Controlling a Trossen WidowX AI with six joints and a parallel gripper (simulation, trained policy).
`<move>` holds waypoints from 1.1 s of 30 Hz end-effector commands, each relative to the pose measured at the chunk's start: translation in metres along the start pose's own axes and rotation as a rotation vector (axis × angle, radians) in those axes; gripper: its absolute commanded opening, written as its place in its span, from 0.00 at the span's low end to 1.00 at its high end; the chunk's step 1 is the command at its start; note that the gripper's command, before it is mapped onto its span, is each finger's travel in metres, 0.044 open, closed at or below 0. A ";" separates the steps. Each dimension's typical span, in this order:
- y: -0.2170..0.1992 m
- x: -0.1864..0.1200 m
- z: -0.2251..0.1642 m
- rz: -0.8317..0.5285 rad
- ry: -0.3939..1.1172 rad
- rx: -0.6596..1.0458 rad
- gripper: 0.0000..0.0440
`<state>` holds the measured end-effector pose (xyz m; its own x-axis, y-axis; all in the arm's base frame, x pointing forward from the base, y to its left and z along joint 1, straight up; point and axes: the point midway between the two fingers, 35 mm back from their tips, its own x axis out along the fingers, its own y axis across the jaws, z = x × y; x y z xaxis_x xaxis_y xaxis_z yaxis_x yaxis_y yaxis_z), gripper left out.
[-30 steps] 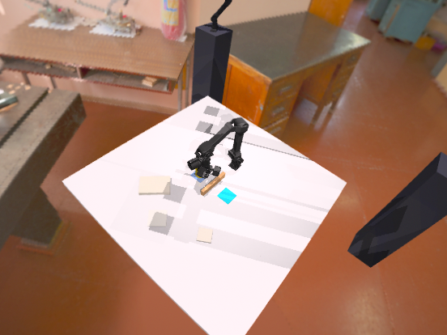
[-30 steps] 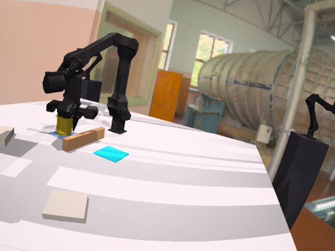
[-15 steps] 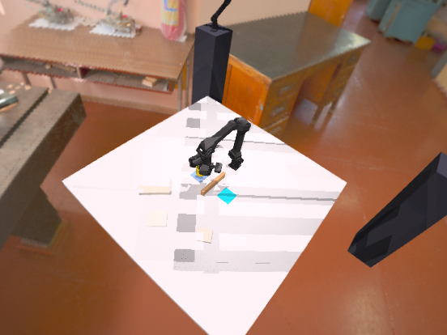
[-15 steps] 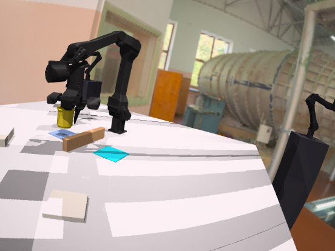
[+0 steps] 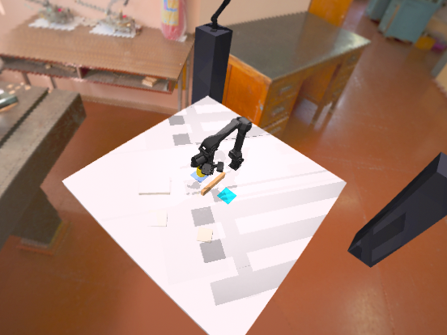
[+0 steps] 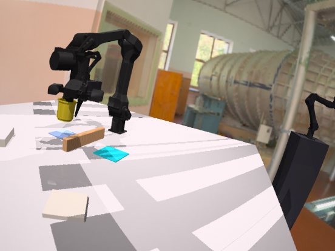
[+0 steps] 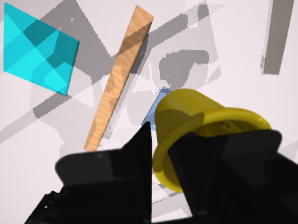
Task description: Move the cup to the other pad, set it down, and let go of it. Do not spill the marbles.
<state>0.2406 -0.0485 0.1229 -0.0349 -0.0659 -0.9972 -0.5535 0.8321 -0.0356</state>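
The yellow cup (image 5: 200, 172) (image 6: 65, 110) (image 7: 185, 107) hangs in the air above the blue pad (image 5: 194, 175) (image 6: 62, 133) (image 7: 155, 107), roughly upright in the exterior view. My gripper (image 6: 73, 108) (image 7: 155, 124) is shut on the cup's wall, one finger inside the mouth and one outside. The cyan pad (image 5: 227, 196) (image 6: 111, 153) (image 7: 40, 57) lies bare on the other side of the wooden bar. The cup's inside is mostly hidden by the finger, and I cannot make out the marbles.
The wooden bar (image 5: 213, 184) (image 6: 83, 139) (image 7: 117, 80) stands on the table between the two pads. A pale block (image 5: 155, 187) (image 6: 5, 137) (image 7: 278, 37) lies beyond the blue pad. Flat pale tiles lie farther off, two (image 5: 205, 235) (image 6: 66, 204) in the top view and one in the exterior view.
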 end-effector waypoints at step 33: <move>0.064 -0.026 0.070 -0.074 -0.133 -0.118 0.00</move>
<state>0.2647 0.0363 0.1421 0.1066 -0.0509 -0.9930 -0.6430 0.7583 -0.1079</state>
